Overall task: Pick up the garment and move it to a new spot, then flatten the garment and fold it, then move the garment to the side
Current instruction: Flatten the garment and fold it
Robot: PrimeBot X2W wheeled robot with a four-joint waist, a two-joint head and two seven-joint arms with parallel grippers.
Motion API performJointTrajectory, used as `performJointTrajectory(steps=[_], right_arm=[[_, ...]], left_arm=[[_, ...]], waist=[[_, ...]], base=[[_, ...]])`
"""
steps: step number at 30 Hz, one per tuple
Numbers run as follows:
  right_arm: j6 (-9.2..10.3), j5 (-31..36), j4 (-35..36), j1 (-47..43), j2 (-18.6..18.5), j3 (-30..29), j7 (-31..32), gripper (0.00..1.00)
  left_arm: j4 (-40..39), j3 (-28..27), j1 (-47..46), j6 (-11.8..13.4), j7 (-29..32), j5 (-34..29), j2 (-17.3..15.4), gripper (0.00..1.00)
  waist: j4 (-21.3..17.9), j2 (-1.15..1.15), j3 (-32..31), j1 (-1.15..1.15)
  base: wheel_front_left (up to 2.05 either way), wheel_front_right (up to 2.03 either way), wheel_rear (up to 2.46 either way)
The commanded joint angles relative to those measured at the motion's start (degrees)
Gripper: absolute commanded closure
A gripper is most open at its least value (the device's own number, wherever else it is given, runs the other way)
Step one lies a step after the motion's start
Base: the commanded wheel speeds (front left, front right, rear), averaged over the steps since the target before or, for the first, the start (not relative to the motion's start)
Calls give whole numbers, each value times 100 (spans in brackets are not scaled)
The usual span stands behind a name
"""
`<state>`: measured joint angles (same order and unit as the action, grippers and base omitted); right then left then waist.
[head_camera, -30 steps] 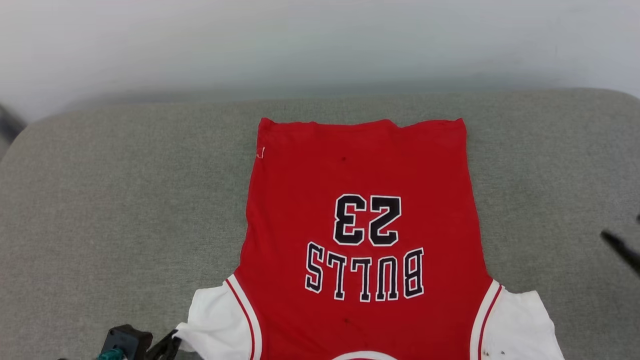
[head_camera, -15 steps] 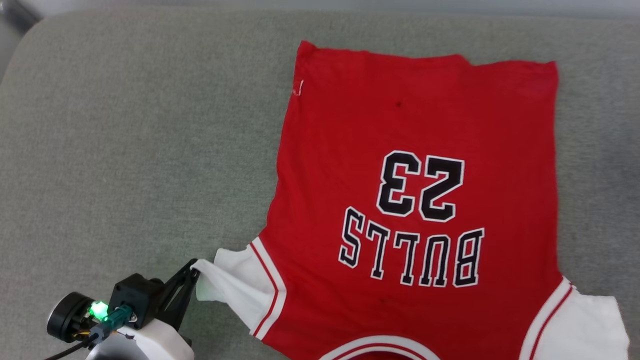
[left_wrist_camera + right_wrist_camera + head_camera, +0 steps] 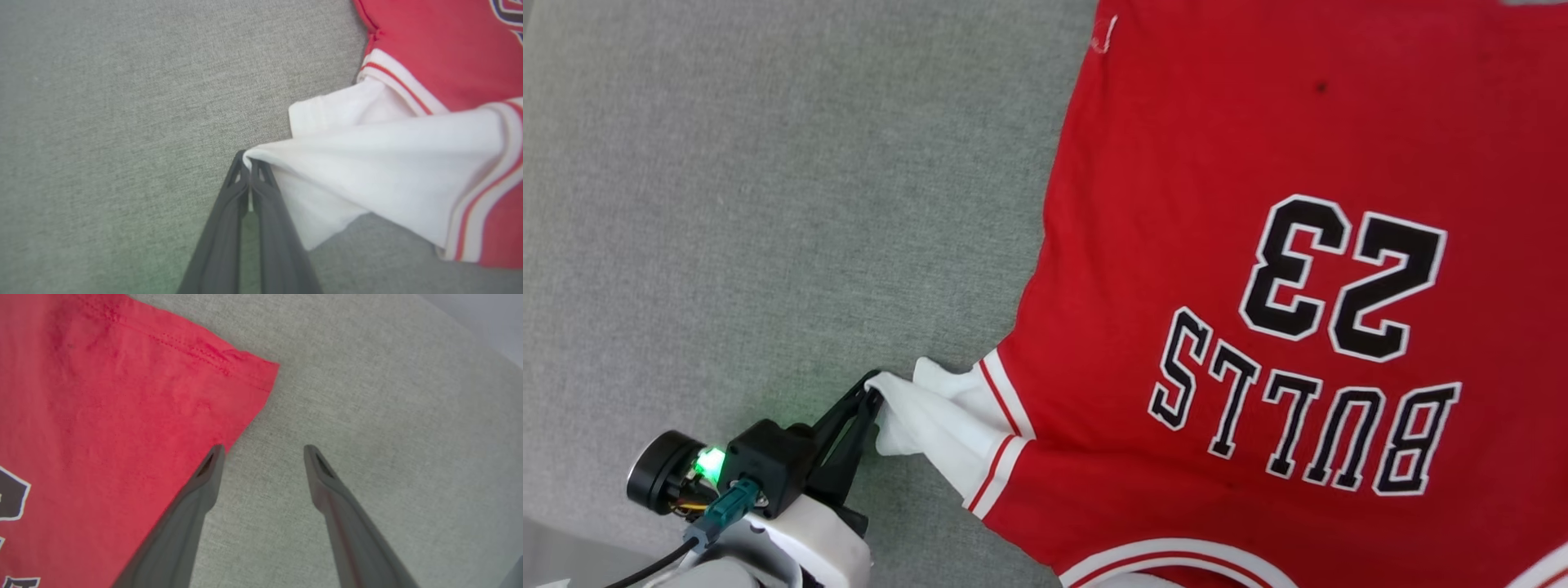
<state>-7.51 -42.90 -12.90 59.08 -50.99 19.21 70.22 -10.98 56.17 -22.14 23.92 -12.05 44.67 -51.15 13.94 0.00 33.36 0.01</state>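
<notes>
Your left tool [image 3: 872, 398] is clenched on the edge of the white sleeve [image 3: 935, 420], its two dark fingers pressed together with the cloth pinched at their tips. The sleeve is drawn out into a peak towards the tool and hangs in folds, raised off the grey cushion [image 3: 768, 204] near the grip. A green light [image 3: 709, 464] glows on the tool's base.

The shirt [image 3: 1217, 204] lies spread on the cushion, print side up. The "BULLS 23" print [image 3: 1339, 327] reads upside down in the head view, with the neck end nearest you.

Your right tool [image 3: 264, 451] is released, fingers wide apart and holding nothing. It is over bare cushion just beside a hem corner of the shirt. One fingertip sits at the red side edge; you cannot tell whether it touches.
</notes>
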Motion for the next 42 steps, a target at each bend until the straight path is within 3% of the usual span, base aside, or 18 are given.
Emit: performJointTrajectory(steps=[1, 11, 12, 13, 20, 26, 34, 42], right_arm=[[4, 62, -57, 68, 79, -6, 9, 0], [3, 123, -258, -826, 326, 190, -19, 0], [3, 129, -237, -870, 315, 198, -39, 77], [2, 130, -207, -872, 313, 202, -70, 100], [3, 172, 96, -604, 260, 249, -603, 100], [3, -14, 446, -700, 99, 682, -998, 100], [3, -573, 1227, -1474, -593, 1097, -1423, 100], [3, -1077, 1930, -3158, -1454, 1217, -1966, 100]], left_arm=[[45, -8, -90, -2, -2, -27, 45, 100], [291, 30, -151, -72, -32, -65, 224, 100], [319, 35, -153, -81, -36, -60, 235, 100], [342, 39, -153, -88, -36, -51, 241, 100], [488, 23, -21, -176, -114, 47, 282, 100], [659, 64, 199, -253, -162, 180, 269, 100], [783, 128, 554, -217, -173, 351, 137, 100], [780, 28, 955, -117, -225, 589, -44, 100]], waist=[[180, 0, 221, -1], [237, 0, 383, -1], [231, 0, 368, -1], [221, 0, 340, -1], [48, 0, -152, -1], [-228, 0, -812, -1], [-631, 0, -1592, -1], [-1091, 0, -1968, -1]], base=[[0, 0, 0], [0, 0, 0], [0, 0, 0], [0, 0, 0], [0, 0, 0], [0, 0, 0], [0, 0, 0], [0, 0, 0]])
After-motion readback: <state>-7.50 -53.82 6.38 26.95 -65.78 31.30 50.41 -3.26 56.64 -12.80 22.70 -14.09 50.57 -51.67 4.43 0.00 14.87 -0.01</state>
